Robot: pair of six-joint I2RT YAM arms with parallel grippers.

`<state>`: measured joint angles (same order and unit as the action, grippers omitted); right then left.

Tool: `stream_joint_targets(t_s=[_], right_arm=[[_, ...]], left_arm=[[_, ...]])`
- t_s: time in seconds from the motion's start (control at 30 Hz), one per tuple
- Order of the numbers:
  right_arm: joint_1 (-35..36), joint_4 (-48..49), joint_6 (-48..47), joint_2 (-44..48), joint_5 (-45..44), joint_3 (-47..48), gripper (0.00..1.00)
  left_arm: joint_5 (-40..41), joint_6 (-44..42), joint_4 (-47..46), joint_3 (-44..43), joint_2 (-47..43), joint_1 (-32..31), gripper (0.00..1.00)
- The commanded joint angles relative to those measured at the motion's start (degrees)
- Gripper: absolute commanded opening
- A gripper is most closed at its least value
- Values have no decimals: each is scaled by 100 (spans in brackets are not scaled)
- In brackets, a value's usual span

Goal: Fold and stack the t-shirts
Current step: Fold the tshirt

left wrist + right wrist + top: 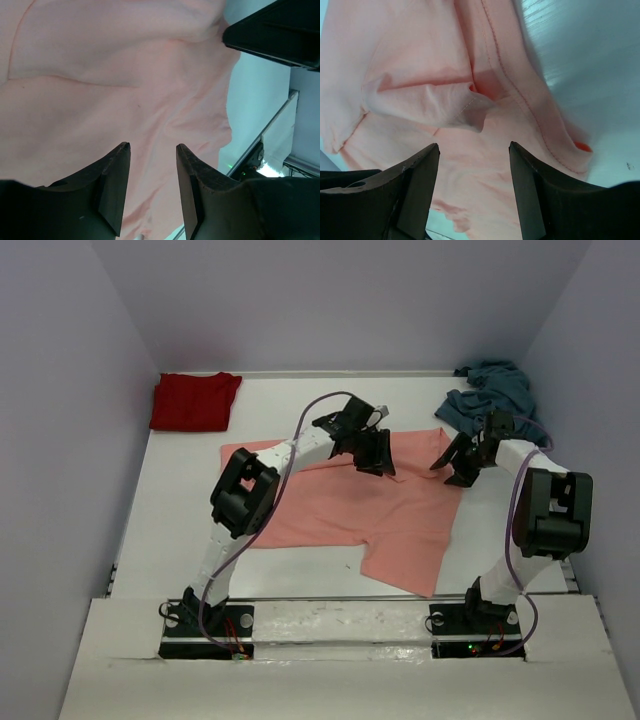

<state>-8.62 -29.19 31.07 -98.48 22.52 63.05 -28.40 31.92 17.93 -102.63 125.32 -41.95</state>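
At table centre: the salmon-pink shirt (330, 510) lies spread and mostly flat on the white table (170, 530), with one part reaching toward the near edge. It looks like the shirt being worked on, since both arms hang over it.
Far left corner: the dark red shirt (195, 400) sits as a compact, squared bundle. It appears to be folded already and set clear of the work area, a likely base for the stack.
Far right corner: the teal-blue shirt (490, 390) is a crumpled heap, probably waiting its turn.
Left gripper (380, 464): it is over the pink shirt's far edge, near the middle. Its jaws are parted with nothing between them, and its wrist view shows only cloth beneath.
Right gripper (452, 470): it is over the shirt's far right corner, near the teal heap. Its jaws are spread wide and grip nothing. Below them its wrist view shows a stitched hem and a small puckered fold.
Why this stance: the two grippers sit along the far edge, sensible pinch points for drawing it toward the near side in one even fold.
Stage: early to middle, by my reading. One shirt appears done, one is in hand, and one is untouched.
Risk: the right jaws could grab the pucker with extra layers, leaving a lopsided fold.
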Motion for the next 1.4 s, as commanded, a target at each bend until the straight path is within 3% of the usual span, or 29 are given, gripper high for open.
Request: stream_joint_targets(t_s=[0.0, 1.37], right_arm=[[-52, 256, -92, 13, -99, 190, 63], [-105, 265, -92, -145, 121, 322, 63]], left_arm=[[-104, -55, 79, -152, 247, -50, 51], [274, -98, 105, -1540, 1504, -146, 49]])
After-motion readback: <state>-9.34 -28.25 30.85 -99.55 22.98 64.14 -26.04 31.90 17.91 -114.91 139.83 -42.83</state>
